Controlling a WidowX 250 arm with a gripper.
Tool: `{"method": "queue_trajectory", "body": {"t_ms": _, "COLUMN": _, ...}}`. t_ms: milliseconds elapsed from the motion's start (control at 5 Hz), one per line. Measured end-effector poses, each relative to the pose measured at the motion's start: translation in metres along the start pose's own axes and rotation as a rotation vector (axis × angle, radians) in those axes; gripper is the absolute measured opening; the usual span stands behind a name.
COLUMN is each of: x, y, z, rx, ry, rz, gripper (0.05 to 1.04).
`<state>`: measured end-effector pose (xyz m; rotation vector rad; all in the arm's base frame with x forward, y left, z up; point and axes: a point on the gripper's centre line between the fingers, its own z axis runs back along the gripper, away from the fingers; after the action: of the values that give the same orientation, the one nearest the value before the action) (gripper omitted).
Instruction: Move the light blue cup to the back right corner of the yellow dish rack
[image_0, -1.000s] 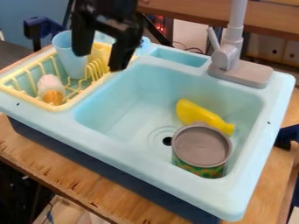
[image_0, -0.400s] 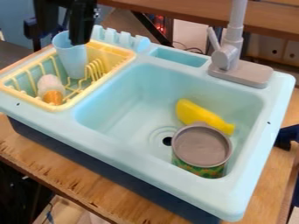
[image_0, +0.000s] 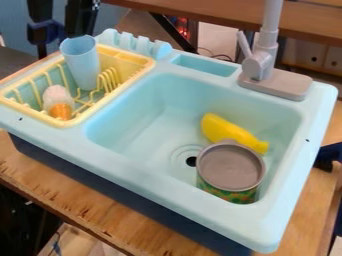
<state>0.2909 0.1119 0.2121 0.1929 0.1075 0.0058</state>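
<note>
My claw (image_0: 59, 34) hangs at the upper left, fingers spread apart with nothing between them, near the blue cup (image_0: 81, 62). That cup sits mouth up in my yellow rack (image_0: 81, 120), near a white-and-orange object (image_0: 58, 102). The sink basin (image_0: 137, 127) holds a gray-topped can (image_0: 230, 167) and a yellow object (image_0: 230, 131).

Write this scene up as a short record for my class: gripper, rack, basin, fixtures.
Gripper: black gripper, at the upper left near the blue cup, fingers apart, holding nothing visible
Rack: yellow dish rack, left of the basin; holds the cup and a white-and-orange object
Basin: light-blue sink; holds a yellow curved object and a can with a grey top and a green-patterned side
Fixtures: grey faucet behind the basin; dark drain hole beside the can
</note>
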Motion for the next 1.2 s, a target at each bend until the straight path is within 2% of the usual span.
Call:
{"method": "queue_trajectory", "body": {"t_ms": 600, "x": 0.027, "y": 0.001, "z": -0.019, "rx": 0.0, "ry": -0.05, "rz": -0.01, "gripper": 1.005}}
{"method": "queue_trajectory", "body": {"t_ms": 800, "x": 0.036, "y": -0.002, "z": -0.025, "rx": -0.021, "ry": -0.053, "rz": -0.013, "gripper": 1.005}}
{"method": "queue_trajectory", "body": {"t_ms": 1200, "x": 0.046, "y": -0.004, "z": -0.043, "rx": -0.032, "ry": -0.033, "rz": 0.008, "gripper": 1.005}}
